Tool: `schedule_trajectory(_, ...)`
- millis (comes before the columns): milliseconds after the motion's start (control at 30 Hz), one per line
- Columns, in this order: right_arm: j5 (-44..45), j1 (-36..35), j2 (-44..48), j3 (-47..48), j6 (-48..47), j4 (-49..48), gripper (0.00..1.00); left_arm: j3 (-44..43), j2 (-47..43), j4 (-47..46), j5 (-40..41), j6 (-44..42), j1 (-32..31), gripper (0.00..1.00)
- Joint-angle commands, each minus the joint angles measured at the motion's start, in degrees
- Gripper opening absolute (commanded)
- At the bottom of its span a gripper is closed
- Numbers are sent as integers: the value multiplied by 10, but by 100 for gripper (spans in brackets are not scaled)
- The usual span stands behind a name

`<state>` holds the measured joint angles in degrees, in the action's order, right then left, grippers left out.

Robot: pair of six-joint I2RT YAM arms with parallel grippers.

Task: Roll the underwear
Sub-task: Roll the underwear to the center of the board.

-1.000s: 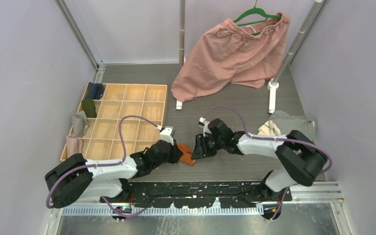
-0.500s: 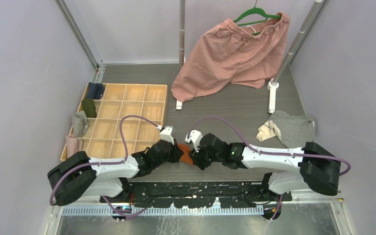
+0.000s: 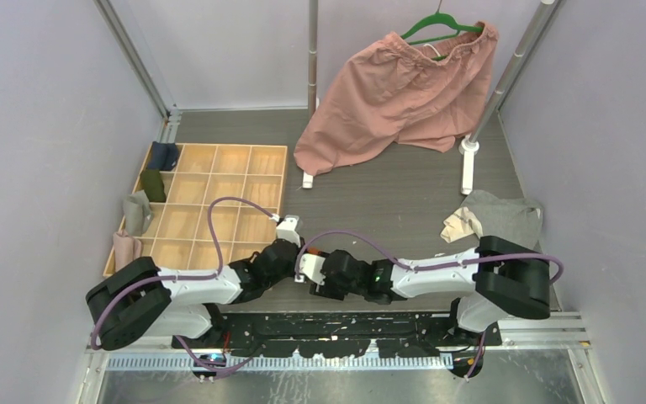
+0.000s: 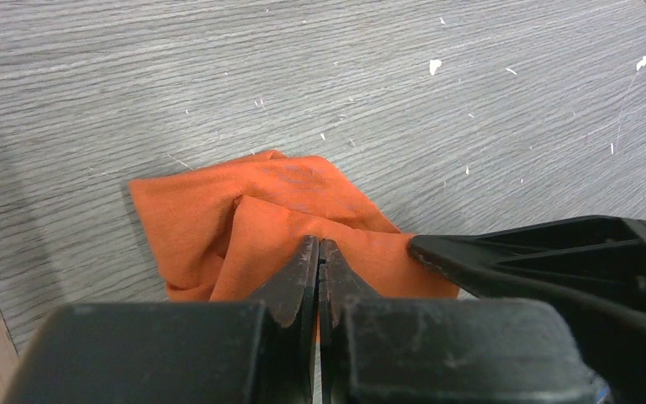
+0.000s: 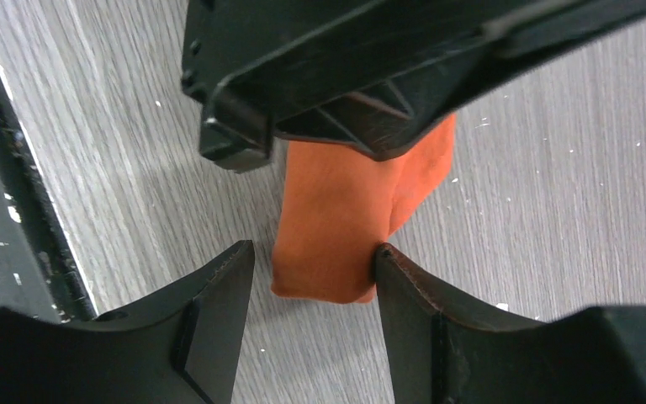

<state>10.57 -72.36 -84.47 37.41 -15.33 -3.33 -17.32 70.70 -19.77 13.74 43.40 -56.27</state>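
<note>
The rust-orange underwear [image 4: 277, 206] lies folded on the table [image 4: 387, 101] near its front edge, between the two grippers. It is thin, limp cloth, light, likely to unfold unless pinned, and best taken at a folded edge. The left gripper [image 4: 320, 252] is closed, pinching a fold. The right gripper [image 5: 313, 252] gapes astride the cloth's end, one finger [image 5: 412, 320] touching it — holding nothing. The grey underwear [image 3: 498, 217] lies well apart, rightward.

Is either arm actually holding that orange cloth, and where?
The left gripper is shut on the rust-orange underwear, pinching a fold in the cloth. The right gripper is open, straddling one end, gripping nothing.
</note>
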Motion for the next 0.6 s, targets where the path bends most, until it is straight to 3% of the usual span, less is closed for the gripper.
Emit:
schedule_trajectory(0, 46, -16, -26, 24, -30, -33, 60, 4, 17, 43, -5, -2, -1, 1)
schedule_trajectory(167, 107, -26, -62, 27, -33, -36, 53, 4, 18, 42, -5, -2, -1, 1)
schedule_trajectory(467, 120, -28, -64, 0, 51, -57, 6, 5, -2, 47, -3, -2, 0, 1)
schedule_trajectory(567, 79, -28, -51, -17, 104, -65, 1, 4, -31, 51, -6, -4, -1, 1)
